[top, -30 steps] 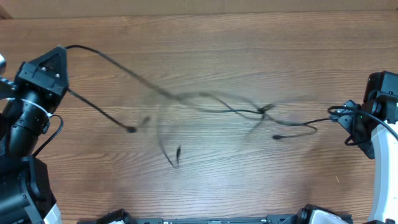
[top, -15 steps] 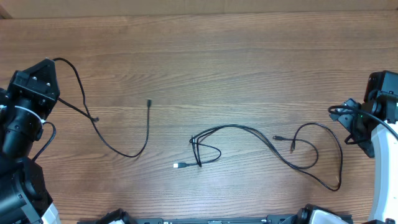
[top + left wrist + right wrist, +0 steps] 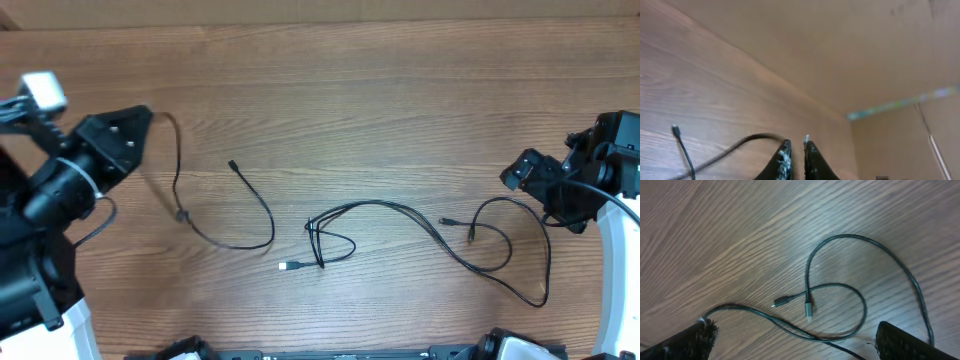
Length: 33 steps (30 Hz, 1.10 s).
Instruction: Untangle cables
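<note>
Wood-grain brown fills my overhead feed, and on that table (image 3: 400, 90) I count the cables in two lots, only slightly apart from each other. Out toward 9 o'clock a lone cable (image 3: 268, 215) comes off the left gripper (image 3: 148, 114) in a blur and drops toward 6 o'clock. From there it sweeps across the wood in a shallow U and climbs to a small plug (image 3: 232, 165) at its 11 o'clock end. My left wrist camera shows the fingers (image 3: 784, 156) nearly pressed together, only a thin slit between them. That cord runs right up to the tip of one finger, and I cannot tell whether it is pinched. Near the centre lies a small knot (image 3: 316, 236) with a pale-tipped connector (image 3: 285, 266) just beside it at 7 o'clock. From the knot the joined cables (image 3: 400, 206) run toward 3 o'clock, dip toward 5 o'clock and curl back in a loose loop (image 3: 505, 205). The right gripper (image 3: 522, 172) sits at 3 o'clock, close above that loop, jaws spread wide and holding nothing. On my right wrist camera its fingertips (image 3: 690, 340) frame the cord on the wood, where two plug ends (image 3: 809, 309) lie just beside each other
</note>
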Each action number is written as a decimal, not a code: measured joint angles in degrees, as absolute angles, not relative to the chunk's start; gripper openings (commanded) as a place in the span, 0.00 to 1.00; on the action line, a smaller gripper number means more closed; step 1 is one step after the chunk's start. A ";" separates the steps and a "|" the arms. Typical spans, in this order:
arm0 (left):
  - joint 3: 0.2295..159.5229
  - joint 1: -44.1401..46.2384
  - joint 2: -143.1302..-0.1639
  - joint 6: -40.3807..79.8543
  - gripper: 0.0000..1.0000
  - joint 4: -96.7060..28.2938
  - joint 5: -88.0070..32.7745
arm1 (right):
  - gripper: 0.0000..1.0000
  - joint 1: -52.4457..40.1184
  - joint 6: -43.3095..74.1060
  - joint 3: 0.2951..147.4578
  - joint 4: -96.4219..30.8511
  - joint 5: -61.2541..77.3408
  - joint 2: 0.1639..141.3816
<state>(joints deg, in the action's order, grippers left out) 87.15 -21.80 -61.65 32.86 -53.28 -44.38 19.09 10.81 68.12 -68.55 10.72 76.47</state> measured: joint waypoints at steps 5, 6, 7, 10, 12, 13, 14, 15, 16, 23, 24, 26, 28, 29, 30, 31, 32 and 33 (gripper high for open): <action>87.18 -11.88 -64.99 31.33 0.13 -55.29 -40.84 | 1.00 19.09 9.58 68.12 -68.55 12.53 76.47; 87.18 -11.18 -65.39 31.27 0.15 -55.44 -40.42 | 1.00 19.09 9.52 68.12 -68.51 12.58 76.47; 87.22 -7.90 -66.78 30.79 0.24 -55.81 -39.55 | 1.00 19.09 9.23 68.12 -68.55 12.69 76.47; 87.24 -0.54 -71.05 28.05 0.87 -55.99 -38.09 | 1.00 19.09 8.97 68.12 -68.60 12.73 76.47; 87.24 3.44 -73.82 25.98 1.00 -56.64 -37.71 | 1.00 19.09 8.95 68.12 -68.53 12.73 76.47; 87.24 6.22 -75.64 23.79 1.00 -57.30 -37.45 | 1.00 19.09 8.95 68.12 -68.53 12.73 76.47; 87.24 7.88 -76.73 22.31 1.00 -57.71 -37.28 | 1.00 19.09 8.95 68.12 -68.51 12.78 76.47; 87.24 10.37 -77.91 20.12 1.00 -58.37 -36.86 | 1.00 19.09 8.97 68.12 -68.53 12.78 76.47; 87.26 12.38 -78.70 18.57 1.00 -59.35 -35.86 | 1.00 19.09 8.54 68.12 -68.47 13.21 76.47; 87.37 26.50 -85.23 9.74 1.00 -66.11 -19.49 | 1.00 19.09 7.44 68.12 -67.99 14.44 76.47; 87.37 27.77 -86.56 8.58 1.00 -66.59 -17.69 | 1.00 19.09 7.44 68.12 -67.99 14.48 76.47; 87.44 29.87 -90.13 7.01 1.00 -68.29 -14.63 | 1.00 19.09 7.42 68.12 -68.23 14.63 76.47; 87.46 30.70 -93.97 7.84 1.00 -69.65 -12.71 | 1.00 19.09 7.44 68.12 -68.31 14.63 76.47; 87.46 30.68 -95.18 8.75 1.00 -70.08 -12.03 | 1.00 19.09 7.44 68.12 -68.31 14.66 76.47; 87.46 30.68 -96.16 9.50 1.00 -70.30 -11.73 | 1.00 19.09 7.44 68.12 -68.29 14.63 76.47; 87.46 30.68 -97.67 10.50 1.00 -70.46 -11.51 | 1.00 19.09 7.42 68.12 -68.16 14.63 76.47; 87.46 30.68 -100.47 11.81 1.00 -70.76 -11.40 | 1.00 19.09 7.44 68.12 -68.16 14.66 76.47; 87.46 30.70 -102.45 12.56 1.00 -71.09 -11.51 | 1.00 19.09 7.44 68.12 -68.14 14.66 76.47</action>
